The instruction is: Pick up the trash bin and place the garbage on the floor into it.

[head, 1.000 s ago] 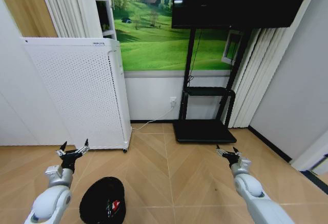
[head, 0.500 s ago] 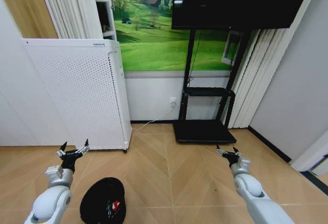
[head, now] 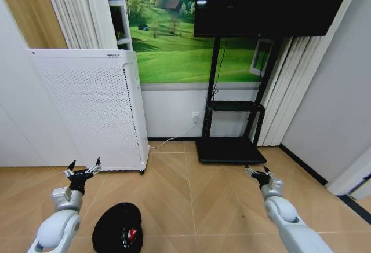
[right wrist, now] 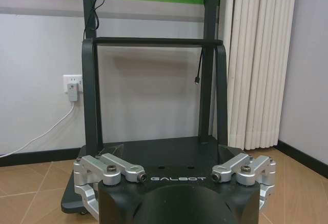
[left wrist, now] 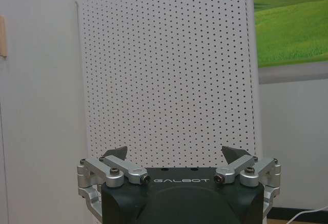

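While both arms hung idle, the round black mesh trash bin sat in front of the perforated white cabinet, garbage inside; left gripper and right gripper gaped wide, empty.

Both arms of the robot reach forward and low, held out level to either side of its body. The left gripper sits at the end of a white forearm with its fingers spread wide apart, nothing between them; in the left wrist view the same gripper shows two dark fingertips standing well apart above silver linkages. The right gripper mirrors that pose, fingers parted and empty. From the right wrist, the right gripper shows silver linkages splayed outward over its black housing.
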Robot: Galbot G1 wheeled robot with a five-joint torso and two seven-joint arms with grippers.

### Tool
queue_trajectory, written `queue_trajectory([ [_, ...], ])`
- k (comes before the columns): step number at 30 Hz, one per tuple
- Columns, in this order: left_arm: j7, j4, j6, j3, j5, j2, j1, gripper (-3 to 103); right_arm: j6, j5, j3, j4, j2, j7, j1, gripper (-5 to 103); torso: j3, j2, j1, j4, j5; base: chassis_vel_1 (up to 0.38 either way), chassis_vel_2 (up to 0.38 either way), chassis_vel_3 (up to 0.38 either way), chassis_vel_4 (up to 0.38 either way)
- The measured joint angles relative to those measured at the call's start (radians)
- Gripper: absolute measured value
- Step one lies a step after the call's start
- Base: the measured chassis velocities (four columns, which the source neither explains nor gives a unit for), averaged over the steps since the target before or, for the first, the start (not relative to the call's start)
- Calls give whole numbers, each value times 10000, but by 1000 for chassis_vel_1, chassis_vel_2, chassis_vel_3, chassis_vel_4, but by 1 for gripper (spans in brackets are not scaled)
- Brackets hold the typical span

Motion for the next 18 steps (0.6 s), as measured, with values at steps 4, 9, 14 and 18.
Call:
queue_trajectory([
  [4,-1,-1,0,0,0,0,0,100,0,0,0,0,0,0,0,100,122,186,62,0,0,0,0,0,0],
  [9,-3,-1,1,0,0,0,1,100,0,0,0,0,0,1,0,100,255,372,112,0,0,0,0,0,0],
  [14,-3,0,1,0,0,0,1,100,0,0,0,0,0,0,1,100,384,547,163,0,0,0,0,0,0],
  [18,-3,-1,1,0,0,0,1,100,0,0,0,0,0,0,0,100,519,741,220,0,0,0,0,0,0],
])
